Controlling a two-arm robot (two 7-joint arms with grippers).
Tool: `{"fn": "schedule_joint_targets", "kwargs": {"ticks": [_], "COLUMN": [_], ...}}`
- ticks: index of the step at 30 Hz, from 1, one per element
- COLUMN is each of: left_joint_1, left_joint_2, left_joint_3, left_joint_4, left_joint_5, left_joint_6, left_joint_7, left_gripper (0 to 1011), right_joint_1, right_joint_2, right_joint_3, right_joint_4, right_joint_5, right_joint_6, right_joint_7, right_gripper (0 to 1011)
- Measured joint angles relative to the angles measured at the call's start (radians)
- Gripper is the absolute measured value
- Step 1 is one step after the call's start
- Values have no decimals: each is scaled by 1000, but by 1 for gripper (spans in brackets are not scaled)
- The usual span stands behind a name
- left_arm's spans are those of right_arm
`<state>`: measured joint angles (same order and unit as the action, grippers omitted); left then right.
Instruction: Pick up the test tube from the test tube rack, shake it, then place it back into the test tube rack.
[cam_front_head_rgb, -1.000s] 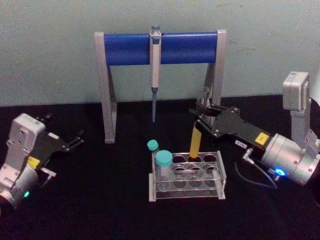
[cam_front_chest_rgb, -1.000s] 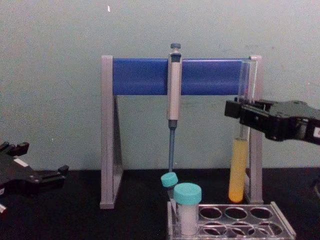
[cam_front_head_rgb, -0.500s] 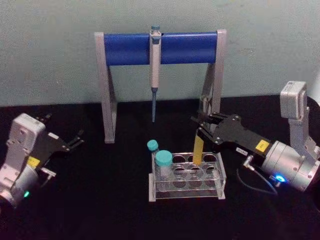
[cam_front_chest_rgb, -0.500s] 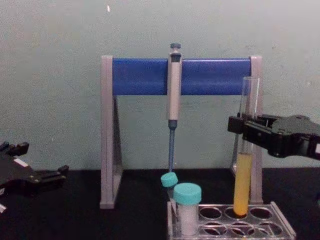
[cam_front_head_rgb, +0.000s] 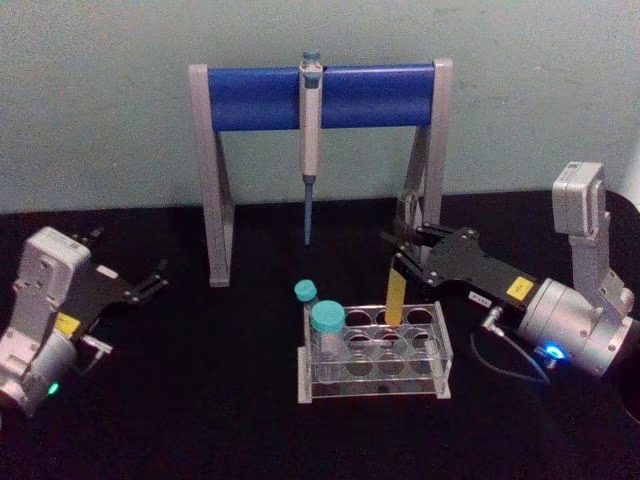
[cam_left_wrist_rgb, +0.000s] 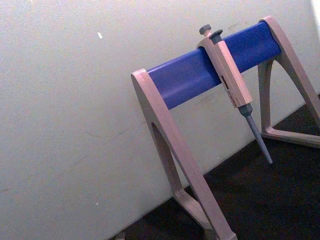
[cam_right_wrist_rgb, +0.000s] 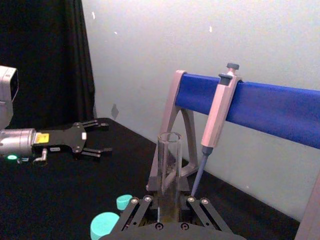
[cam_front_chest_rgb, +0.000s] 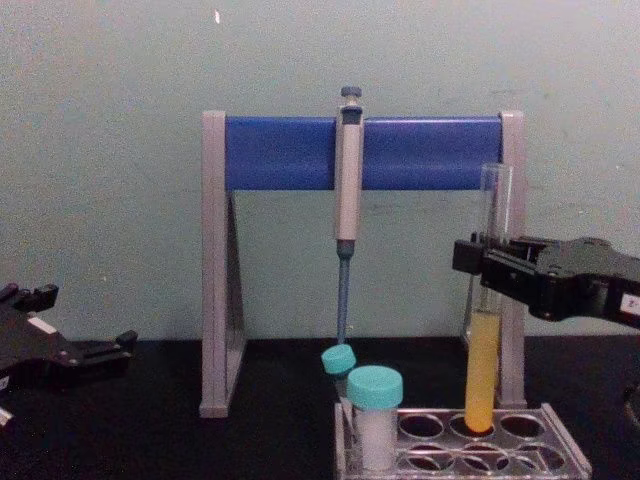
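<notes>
glass test tube gripped by right tool (bottom inside rack)

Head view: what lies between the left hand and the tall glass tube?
In the head view: bare black table from the left hand to the rack, then a small teal-capped tube and a bigger one left of the glass tube.

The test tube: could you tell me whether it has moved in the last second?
Yes. In the right tool, the test tube has moved down relative to the blue bar of the pipette stand, its bottom now in a test tube rack hole.
</notes>
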<state>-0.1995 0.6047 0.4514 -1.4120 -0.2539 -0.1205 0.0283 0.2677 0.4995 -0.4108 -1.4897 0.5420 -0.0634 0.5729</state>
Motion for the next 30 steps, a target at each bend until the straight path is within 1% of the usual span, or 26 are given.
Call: {"fn": "schedule_joint_targets", "kwargs": {"ticks": [12, 30], "left_joint_1": [0, 0], "left_joint_2": [0, 0], "left_joint_3": [0, 0], "left_joint_4": [0, 0], "left_joint_5": [0, 0], "left_joint_6": [0, 0], "left_joint_7": [0, 0], "left_gripper": [1010, 1010], "right_joint_1": [11, 7], "right_joint_2": [-16, -29], "right_joint_3": [-7, -14], "right_joint_4": [41, 83], "right_joint_5": [5, 12], "right_joint_6": [-1, 3], "right_joint_7": [14, 15], "right_gripper": [224, 224]}}
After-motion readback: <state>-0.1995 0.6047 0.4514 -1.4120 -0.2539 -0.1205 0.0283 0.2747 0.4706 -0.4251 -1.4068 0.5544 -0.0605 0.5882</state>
